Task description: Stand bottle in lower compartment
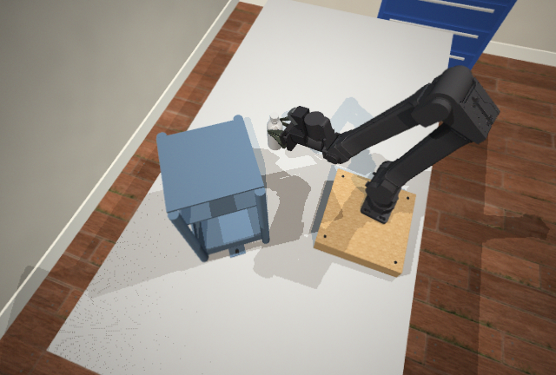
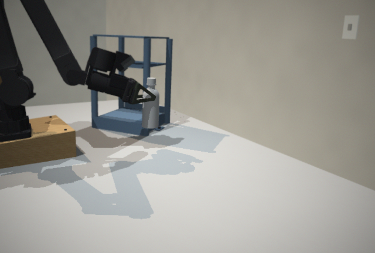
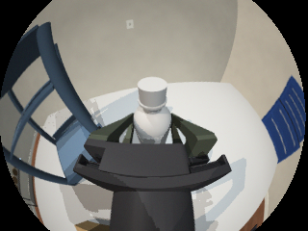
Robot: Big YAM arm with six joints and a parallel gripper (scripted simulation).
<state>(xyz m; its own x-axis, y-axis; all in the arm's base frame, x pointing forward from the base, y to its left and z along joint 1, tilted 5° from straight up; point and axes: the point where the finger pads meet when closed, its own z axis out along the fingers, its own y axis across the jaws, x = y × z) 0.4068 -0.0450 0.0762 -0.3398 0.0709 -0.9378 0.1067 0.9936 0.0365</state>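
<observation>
Top view: the arm reaches from its wooden base toward 10 o'clock, and the gripper is clamped on the bottle. The bottle is upright, white cap up, just off the shelf's front right corner post, outside the unit. The shelf's open front faces 3 o'clock here, and the bottle is off the upper right corner at about 2 o'clock from the shelf's top board. A blue drawer cabinet stands off the table at 1 o'clock.

Exterior view: gripper comes in from 9 o'clock, tilted a bit downward, fingers pinching the bottle around its shoulder. The bottle hangs upright in front of the shelf, its base looking a little above the table, though it's hard to call. A wall plate sits at 2 o'clock.

Wrist view: bottle dead centre between the fingers, cap at 12 o'clock. Shelf posts curve by at 9 to 10 o'clock, the cabinet at 3 o'clock.
</observation>
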